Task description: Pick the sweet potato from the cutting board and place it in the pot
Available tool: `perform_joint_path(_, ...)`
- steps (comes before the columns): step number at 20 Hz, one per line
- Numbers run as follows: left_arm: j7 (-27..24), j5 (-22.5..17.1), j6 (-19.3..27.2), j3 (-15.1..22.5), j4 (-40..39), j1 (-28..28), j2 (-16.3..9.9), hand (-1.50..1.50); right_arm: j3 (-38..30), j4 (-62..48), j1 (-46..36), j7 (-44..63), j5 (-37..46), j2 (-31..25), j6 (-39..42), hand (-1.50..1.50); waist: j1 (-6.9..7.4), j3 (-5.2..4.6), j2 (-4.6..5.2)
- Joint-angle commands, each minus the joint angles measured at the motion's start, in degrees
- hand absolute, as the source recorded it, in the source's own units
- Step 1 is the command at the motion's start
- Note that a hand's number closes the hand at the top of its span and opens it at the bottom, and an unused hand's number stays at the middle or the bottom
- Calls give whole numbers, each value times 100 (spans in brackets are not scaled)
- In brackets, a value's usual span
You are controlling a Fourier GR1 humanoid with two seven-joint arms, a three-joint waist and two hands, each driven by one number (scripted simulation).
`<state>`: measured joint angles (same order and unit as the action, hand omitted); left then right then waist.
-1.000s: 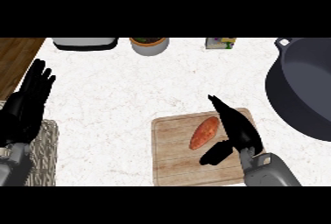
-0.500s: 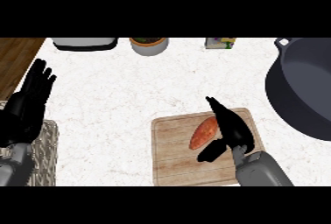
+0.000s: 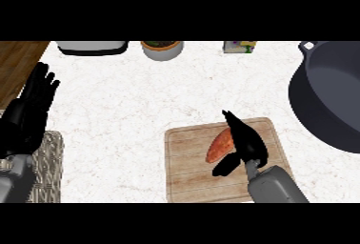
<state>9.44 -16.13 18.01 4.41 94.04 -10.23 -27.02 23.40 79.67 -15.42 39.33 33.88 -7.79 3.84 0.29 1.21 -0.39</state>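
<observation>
A: How far along does the task look?

B: Early. The pot, dark and by far the biggest thing, sits at the counter's right edge with nothing orange visible inside. The cutting board lies near the front edge, and the sweet potato rests on it, in the board's far half, near the middle from left to right.

A: And the right hand?

B: It lies against the potato's right side, fingers fairly straight, thumb low by the near end; not closed around it. Grasp, lift and carry to the pot all appear left.

A: The potato itself?

B: Orange, elongated, tapered, lying diagonally.

A: The left hand?

B: Open, resting at the counter's left edge.
</observation>
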Motion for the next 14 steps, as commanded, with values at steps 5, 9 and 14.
perform_joint_path(5, -33, -6, 29, -68, -213, -109, 308, 0, 437, -490, -349, -460, 494, 212, 79, 150, -1, -122, 50)
perform_joint_path(9, -127, -68, -166, -202, -244, 66, 270, 0, 212, -541, -121, -915, 441, 71, -7, 150, -19, -122, 44)
perform_joint_path(14, -151, -64, -213, -241, -402, -169, 343, 0, -11, -1020, -241, -1478, 446, -110, 15, 150, -30, -122, 52)
